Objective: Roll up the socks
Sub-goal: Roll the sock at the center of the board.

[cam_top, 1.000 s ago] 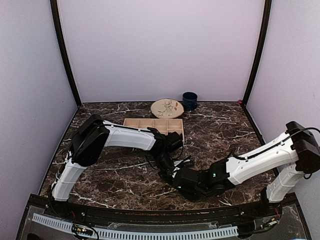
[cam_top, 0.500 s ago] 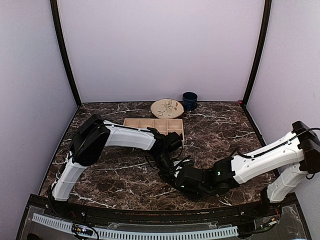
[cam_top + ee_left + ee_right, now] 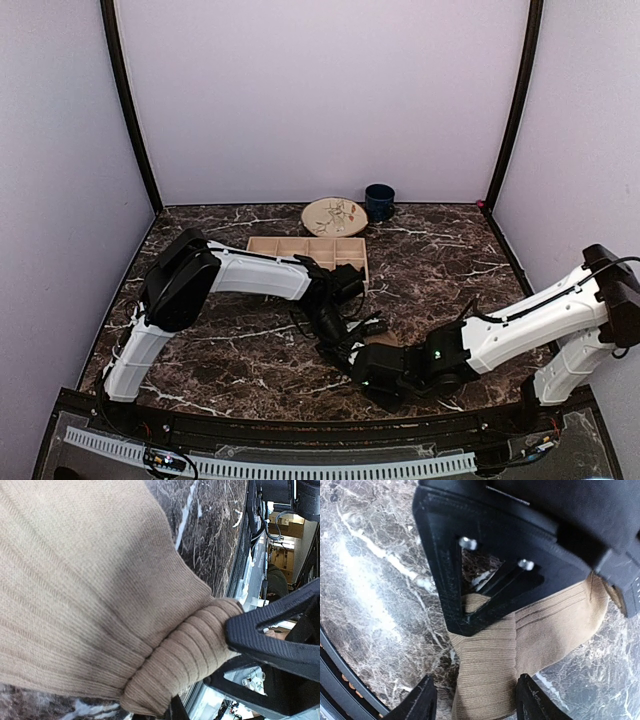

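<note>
**Near the counter's lower centre, both tools meet at one sock**

At lower centre of the top view, the left tool (image 3: 337, 338) and the right tool (image 3: 366, 366) sit close together on the dark marble counter (image 3: 440, 260). Their black housings hide what lies under them.

The left wrist view is mostly filled by the tan sock (image 3: 85, 580), which lies flat on the counter across the left and centre of the frame. Its ribbed cuff (image 3: 185, 655) is bunched into a roll at lower right. There the left tool is clenched on it, one black finger pressing against the cuff's end.

In the right wrist view the sock runs from centre right down to the bottom edge, folded into a narrow strip. The left tool's triangular finger lies over its upper part. The right tool is released. Its two fingertips stand apart at the bottom edge, one on each side of the strip, the left one clear of the fabric.

Well apart at the counter's back, in the upper centre of the top view, are a tan tray (image 3: 308, 250), a plate (image 3: 334, 216) and a blue mug (image 3: 379, 201).
</note>
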Motion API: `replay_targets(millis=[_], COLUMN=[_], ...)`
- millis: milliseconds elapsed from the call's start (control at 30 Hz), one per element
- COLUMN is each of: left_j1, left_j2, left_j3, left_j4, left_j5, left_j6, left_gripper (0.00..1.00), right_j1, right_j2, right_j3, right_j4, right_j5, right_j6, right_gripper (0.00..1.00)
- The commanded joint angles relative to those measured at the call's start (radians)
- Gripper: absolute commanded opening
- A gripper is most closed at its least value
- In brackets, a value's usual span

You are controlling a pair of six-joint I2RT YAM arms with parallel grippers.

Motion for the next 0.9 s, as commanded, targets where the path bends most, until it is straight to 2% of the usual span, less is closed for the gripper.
replay_targets(millis=[0, 267, 433, 567, 733, 867], left_j1=[0.010, 0.010, 0.010, 0.010, 0.010, 0.010], left_j2=[0.044, 0.045, 0.042, 0.041, 0.039, 0.024], left_j3=[-0.024, -0.027, -0.031, -0.031, -0.031, -0.050], left_j4=[-0.070, -0.068, -0.073, -0.073, -0.077, -0.061], left_j5=[-0.071, -0.059, -0.054, -0.053, -0.056, -0.072], left_j6=[0.013, 0.013, 0.014, 0.013, 0.011, -0.002], left_gripper=[0.03, 0.03, 0.03, 0.03, 0.07, 0.15], right_j1=[0.008, -0.013, -0.022, -0.038, -0.050, -0.063], right_j2=[0.020, 0.070, 0.075, 0.084, 0.081, 0.071], right_j3=[-0.019, -0.011, -0.015, -0.012, -0.024, -0.037], right_j4=[0.000, 0.021, 0.040, 0.044, 0.062, 0.091], right_j5=[-0.001, 0.010, -0.020, -0.047, -0.111, -0.187], right_j6=[0.023, 0.000, -0.018, -0.033, -0.034, -0.033], right_gripper=[0.52, 0.50, 0.39, 0.22, 0.15, 0.08])
